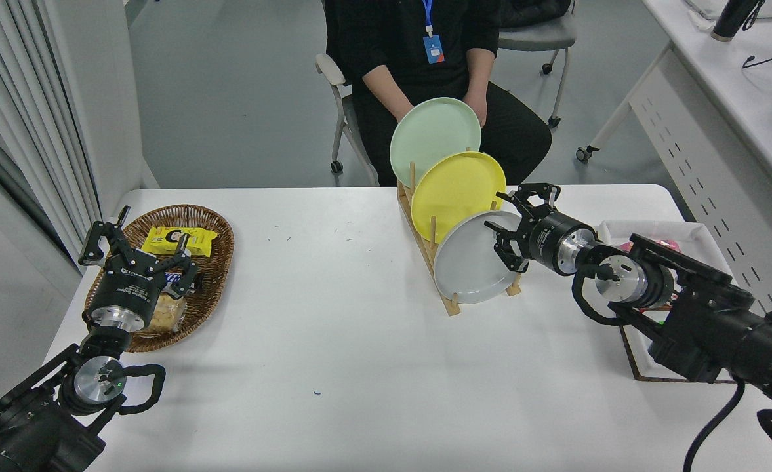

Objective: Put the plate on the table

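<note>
The light-grey plate (467, 265) stands on edge in the front slot of a wooden rack (425, 246) on the white table (333, 341). Behind it in the rack stand a yellow plate (456, 190) and a pale green plate (433, 134). My right gripper (509, 226) is open at the grey plate's right rim, its fingers spread above and below the rim edge, not closed on it. My left gripper (138, 241) is open, parked at the lower left over a wicker basket.
The wicker basket (212, 226) with snack packets sits at the left. A white tray (687, 233) lies under my right arm at the right. A person in black sits at the far side behind the rack.
</note>
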Controlling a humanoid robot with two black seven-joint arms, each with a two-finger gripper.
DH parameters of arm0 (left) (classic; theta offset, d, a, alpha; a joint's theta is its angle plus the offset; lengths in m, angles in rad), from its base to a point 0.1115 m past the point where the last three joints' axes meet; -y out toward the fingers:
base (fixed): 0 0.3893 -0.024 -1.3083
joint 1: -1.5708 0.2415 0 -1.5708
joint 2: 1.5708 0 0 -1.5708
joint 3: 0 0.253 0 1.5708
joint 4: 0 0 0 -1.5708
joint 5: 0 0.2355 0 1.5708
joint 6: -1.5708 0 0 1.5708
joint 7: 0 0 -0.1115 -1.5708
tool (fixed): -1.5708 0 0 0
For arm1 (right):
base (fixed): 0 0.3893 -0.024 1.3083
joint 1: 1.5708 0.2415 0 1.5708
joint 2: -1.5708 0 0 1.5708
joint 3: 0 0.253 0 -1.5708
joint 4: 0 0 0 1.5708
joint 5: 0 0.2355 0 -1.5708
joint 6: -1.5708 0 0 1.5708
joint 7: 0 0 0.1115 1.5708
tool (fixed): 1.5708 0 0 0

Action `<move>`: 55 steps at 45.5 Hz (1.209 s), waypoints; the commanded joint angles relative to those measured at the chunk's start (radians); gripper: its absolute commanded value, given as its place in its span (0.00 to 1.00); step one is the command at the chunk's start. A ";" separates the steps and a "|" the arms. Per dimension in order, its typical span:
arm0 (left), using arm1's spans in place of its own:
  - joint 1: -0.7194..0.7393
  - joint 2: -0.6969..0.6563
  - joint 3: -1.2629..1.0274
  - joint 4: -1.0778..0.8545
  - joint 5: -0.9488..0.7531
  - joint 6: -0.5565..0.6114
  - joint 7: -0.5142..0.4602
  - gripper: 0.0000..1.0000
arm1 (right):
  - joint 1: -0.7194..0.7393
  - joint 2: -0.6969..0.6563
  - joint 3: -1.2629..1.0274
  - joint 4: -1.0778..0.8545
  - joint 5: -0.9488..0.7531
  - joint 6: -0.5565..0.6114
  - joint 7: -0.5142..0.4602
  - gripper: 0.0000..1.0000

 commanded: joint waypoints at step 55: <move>0.000 0.000 0.000 0.000 0.000 0.000 0.000 0.98 | 0.002 -0.001 0.002 0.004 -0.006 -0.013 -0.001 0.32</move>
